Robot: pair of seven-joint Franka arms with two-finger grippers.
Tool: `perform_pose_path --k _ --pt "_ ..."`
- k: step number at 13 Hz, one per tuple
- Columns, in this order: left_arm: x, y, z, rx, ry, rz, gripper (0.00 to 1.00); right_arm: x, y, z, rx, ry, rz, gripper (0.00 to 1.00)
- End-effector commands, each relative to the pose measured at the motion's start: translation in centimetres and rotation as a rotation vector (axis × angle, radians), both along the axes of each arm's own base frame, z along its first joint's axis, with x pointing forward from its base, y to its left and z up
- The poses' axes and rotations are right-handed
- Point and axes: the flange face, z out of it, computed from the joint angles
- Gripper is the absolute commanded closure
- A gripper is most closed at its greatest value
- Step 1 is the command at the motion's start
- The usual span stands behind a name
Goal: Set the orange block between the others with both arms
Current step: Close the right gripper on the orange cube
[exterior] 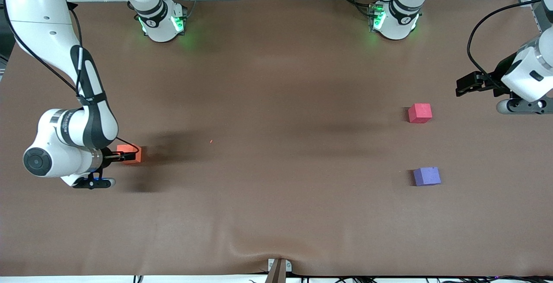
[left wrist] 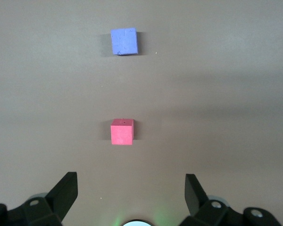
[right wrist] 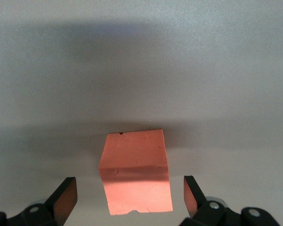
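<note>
— Nearest the front camera sits what?
— Purple foam cube (exterior: 427, 176), small and matte, resting on the brown table cover (exterior: 276, 214) toward the left arm's end. Farther from the camera, well apart from it, stands the pinkish-red foam cube (exterior: 420, 113) of like size.

— And the bright orange foam cube?
— Orange block (exterior: 129, 154) lies on the cover toward the right arm's end, well apart from the two others.

— Where is the right gripper?
— The right gripper (exterior: 123, 157) is low at the orange block. In the right wrist view its jaws are spread wide, one black finger (right wrist: 65, 197) on each side of the block (right wrist: 136, 184), with a gap showing on both sides; nothing is gripped.

— The left gripper?
— The left gripper (exterior: 468, 83) hangs above the cover at the left arm's end, near the pinkish-red cube. Its jaws gape wide and hold nothing; the left wrist view shows both cubes, pinkish-red (left wrist: 122, 131) and purple (left wrist: 124, 41), out past its fingertips (left wrist: 66, 190).
</note>
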Motion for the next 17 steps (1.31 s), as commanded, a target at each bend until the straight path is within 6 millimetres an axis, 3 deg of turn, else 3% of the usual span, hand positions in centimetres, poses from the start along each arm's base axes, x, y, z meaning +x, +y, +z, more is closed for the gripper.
perform_pose_path --k 1,5,8,13,16,17 --pt "-0.3 -0.2 -0.4 -0.020 -0.001 0.002 0.00 0.0 0.3 -0.6 -0.007 0.004 0.002 0.00" --pt "-0.5 -0.1 -2.5 -0.019 0.019 0.005 0.00 -0.8 0.1 -2.4 0.005 0.023 0.038 0.00" --pt "-0.6 0.0 -3.3 -0.018 0.036 0.006 0.00 -0.8 0.1 -2.6 0.006 0.024 0.043 0.01" --pt "-1.0 -0.1 -4.8 -0.016 0.048 0.004 0.00 -0.7 0.0 -2.5 0.016 0.021 0.081 0.45" --pt "-0.9 -0.2 -5.0 -0.016 0.045 0.003 0.00 0.5 0.5 -0.5 0.016 -0.028 0.085 0.54" --pt "-0.8 -0.2 -5.3 -0.017 0.044 0.003 0.00 1.6 2.3 1.6 0.024 -0.069 0.104 0.53"
